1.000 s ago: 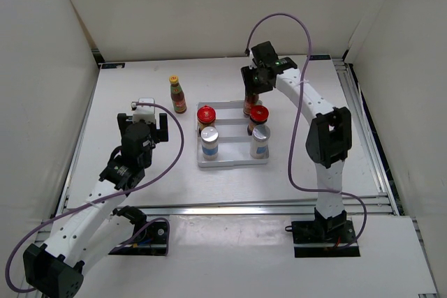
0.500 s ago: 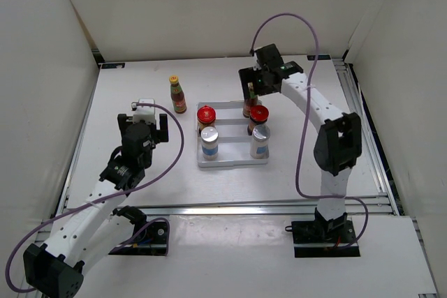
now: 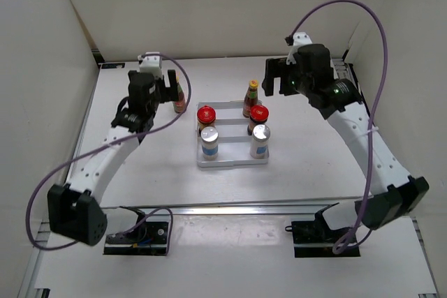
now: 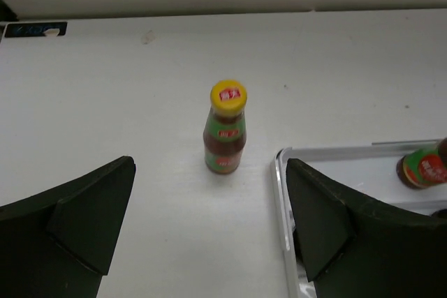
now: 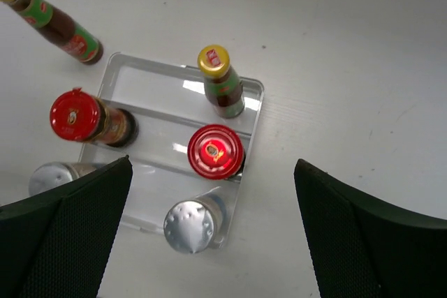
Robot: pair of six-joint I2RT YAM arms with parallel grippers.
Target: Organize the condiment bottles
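Left gripper (image 4: pixel 210 165) and right gripper (image 5: pixel 213 164) are spread wide, empty; 1 sauce bottle (image 4: pixel 225 128) is stood off the tray's (image 4: pixel 281 186) far-left corner.

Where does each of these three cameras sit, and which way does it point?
Top external: fixed above and behind the arms, looking down on the table; both arms, the left gripper and right gripper show.
Left wrist: on the left arm, facing forward and down at the loose sauce bottle; left fingers frame it.
Right wrist: on the right arm, looking down on the tray; right fingers in the bottom corners.
Shared: both wrist views catch that bottle and the tray.
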